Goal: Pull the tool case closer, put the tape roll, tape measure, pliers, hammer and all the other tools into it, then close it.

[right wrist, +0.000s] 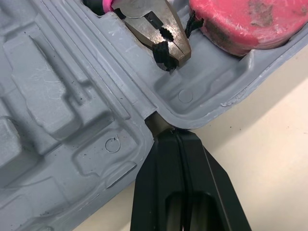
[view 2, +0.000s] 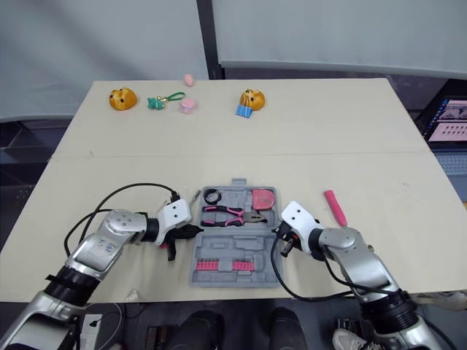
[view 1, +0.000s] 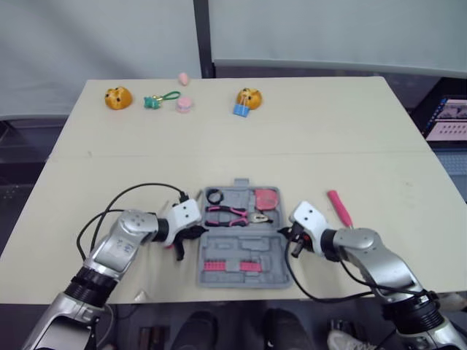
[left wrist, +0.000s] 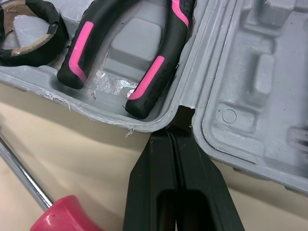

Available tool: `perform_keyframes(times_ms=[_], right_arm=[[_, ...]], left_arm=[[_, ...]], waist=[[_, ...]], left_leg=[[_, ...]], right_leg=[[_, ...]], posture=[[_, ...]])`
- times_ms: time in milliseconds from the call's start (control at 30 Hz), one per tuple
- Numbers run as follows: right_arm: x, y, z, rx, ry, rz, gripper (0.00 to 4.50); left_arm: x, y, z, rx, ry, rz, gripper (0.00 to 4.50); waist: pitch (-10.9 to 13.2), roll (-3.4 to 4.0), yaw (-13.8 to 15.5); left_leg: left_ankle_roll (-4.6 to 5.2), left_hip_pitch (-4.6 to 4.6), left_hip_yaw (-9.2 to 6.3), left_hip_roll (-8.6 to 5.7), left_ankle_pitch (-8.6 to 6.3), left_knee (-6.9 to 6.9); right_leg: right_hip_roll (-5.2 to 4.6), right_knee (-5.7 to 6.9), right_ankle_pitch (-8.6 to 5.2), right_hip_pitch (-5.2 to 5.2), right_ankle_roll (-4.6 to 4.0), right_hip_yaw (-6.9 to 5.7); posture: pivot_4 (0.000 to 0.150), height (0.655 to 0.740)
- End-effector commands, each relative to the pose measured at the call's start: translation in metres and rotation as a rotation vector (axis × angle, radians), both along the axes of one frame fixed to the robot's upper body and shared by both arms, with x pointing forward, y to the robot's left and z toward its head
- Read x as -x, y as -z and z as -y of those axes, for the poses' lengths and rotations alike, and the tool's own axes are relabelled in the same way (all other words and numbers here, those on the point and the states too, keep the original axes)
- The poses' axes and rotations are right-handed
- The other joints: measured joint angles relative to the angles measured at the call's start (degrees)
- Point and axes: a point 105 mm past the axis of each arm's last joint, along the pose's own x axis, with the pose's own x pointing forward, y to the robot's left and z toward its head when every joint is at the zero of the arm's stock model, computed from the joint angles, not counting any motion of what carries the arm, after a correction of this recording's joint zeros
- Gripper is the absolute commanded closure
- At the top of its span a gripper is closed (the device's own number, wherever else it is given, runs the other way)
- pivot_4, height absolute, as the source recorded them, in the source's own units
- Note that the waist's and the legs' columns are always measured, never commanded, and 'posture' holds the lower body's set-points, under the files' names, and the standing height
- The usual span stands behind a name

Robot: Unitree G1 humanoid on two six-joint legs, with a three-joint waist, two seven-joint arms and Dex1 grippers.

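Note:
The grey tool case lies open near the table's front edge. Its far half holds the black tape roll, the pink-handled pliers and the pink tape measure. Pink bits sit in the near half. My left gripper is shut, its tips set in the hinge notch on the case's left side. On the right side, my right gripper is also shut, tips against the hinge end. A red-handled screwdriver lies by the left gripper. A pink-handled hammer lies right of the case.
Two orange toys, a green keychain, a blue clip and small pink pieces sit along the far edge of the table. A screen glows beyond the right edge.

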Motion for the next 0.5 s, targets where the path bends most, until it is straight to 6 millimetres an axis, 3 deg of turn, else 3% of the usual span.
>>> perform_keyframes(times_ms=[33,500], right_arm=[[-0.0032,-0.0014,-0.0014,0.0,0.009,0.019,4.5],[-0.0123,-0.0046,-0.004,-0.004,0.036,0.053,4.5]], left_arm=[[-0.0064,-0.009,0.002,0.008,0.001,0.049,4.45],[-0.009,-0.0088,0.0,-0.002,-0.006,0.058,4.45]], waist=[[0.0,0.0,0.0],[0.0,0.0,0.0]], left_leg=[[0.0,0.0,0.0,0.0,0.0,0.0],[0.0,0.0,0.0,0.0,0.0,0.01]], right_leg=[[0.0,0.0,0.0,0.0,0.0,0.0],[0.0,0.01,0.0,0.0,0.0,0.0]], posture=[[0.15,0.7121],[0.15,0.7121]])
